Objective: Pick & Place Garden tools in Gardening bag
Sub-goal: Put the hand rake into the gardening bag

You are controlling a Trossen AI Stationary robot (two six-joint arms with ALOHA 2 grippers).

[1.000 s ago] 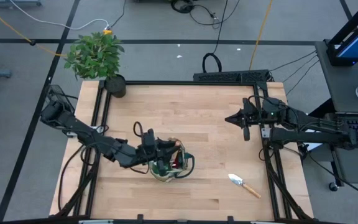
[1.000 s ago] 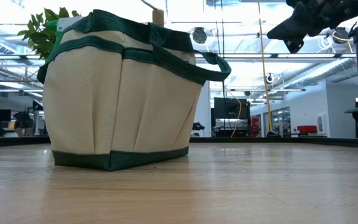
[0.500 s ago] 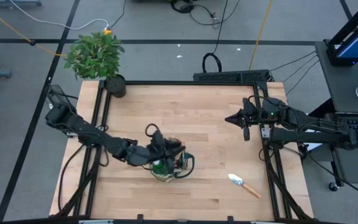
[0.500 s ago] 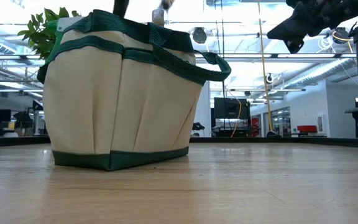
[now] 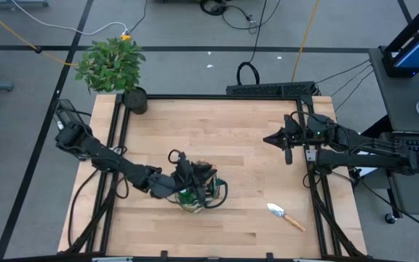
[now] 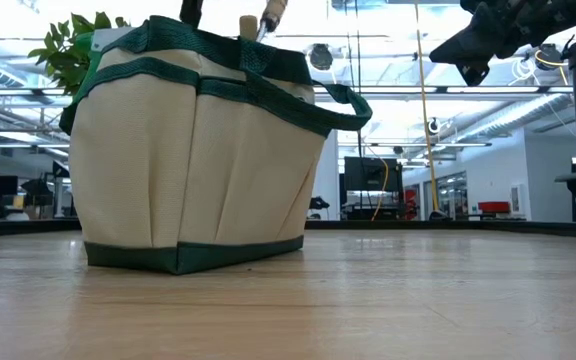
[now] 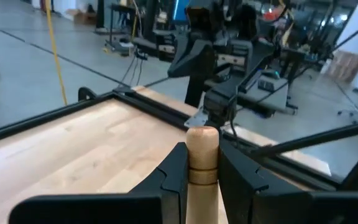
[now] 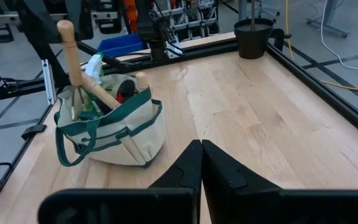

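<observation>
The task is nearly complete: the left tool (image 7: 202, 168) clamps a wooden tool handle (image 7: 202, 154) above the gardening bag (image 5: 198, 191) mid-counter, already holding several tools, while one trowel (image 5: 285, 215) remains near right and the right tool (image 8: 201, 163) waits closed.

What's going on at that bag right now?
Left claw shut on wooden tool handle, over the bag. Right claw shut, idle. One trowel left on table. Nothing in the way.
</observation>
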